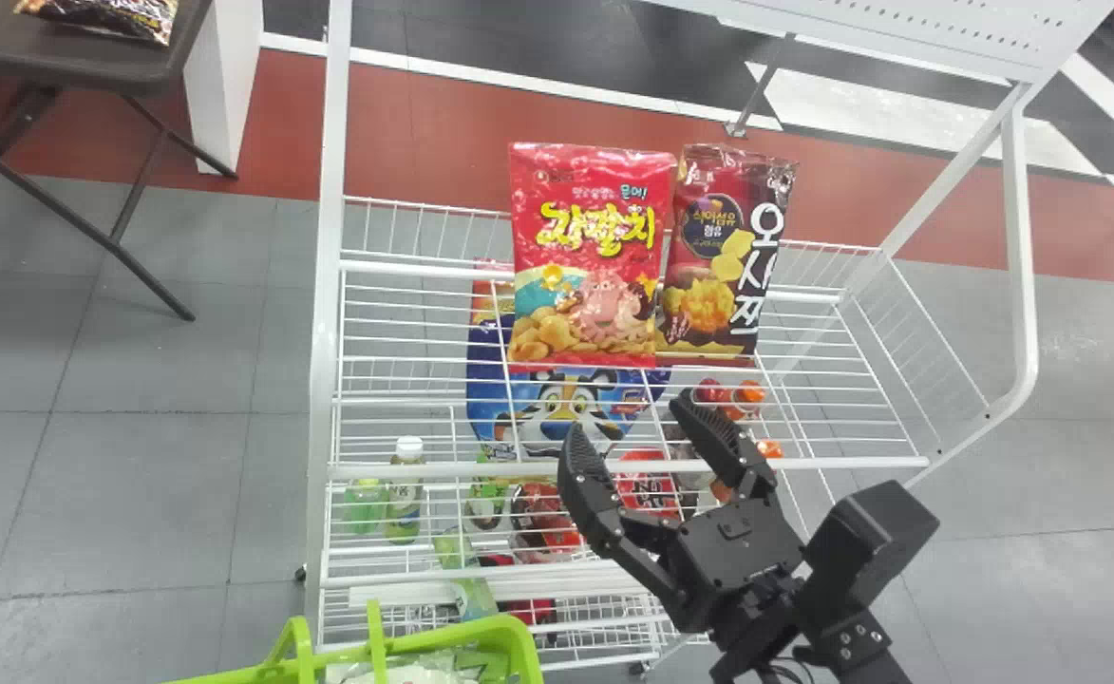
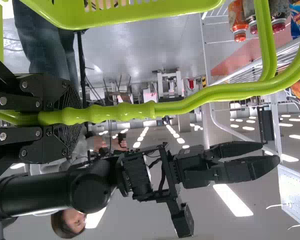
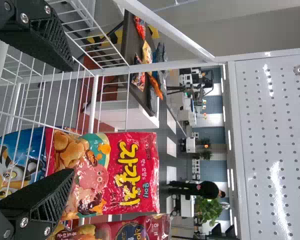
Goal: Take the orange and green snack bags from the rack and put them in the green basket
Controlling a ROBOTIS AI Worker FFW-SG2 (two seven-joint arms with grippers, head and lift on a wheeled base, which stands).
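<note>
Head view: the rack [image 1: 331,190] could snag the right gripper's [image 1: 629,418] spread fingers coming in low; a bump could swing the green basket [image 2: 135,15], held by the left gripper's [image 2: 74,118] closed fingers. On the shelf, a nudged red bag [image 1: 590,285] could topple the dark bag [image 1: 723,256] beside it; whether they're the task's, I can't tell. Wires screen a lower bottle [image 1: 405,496].
</note>
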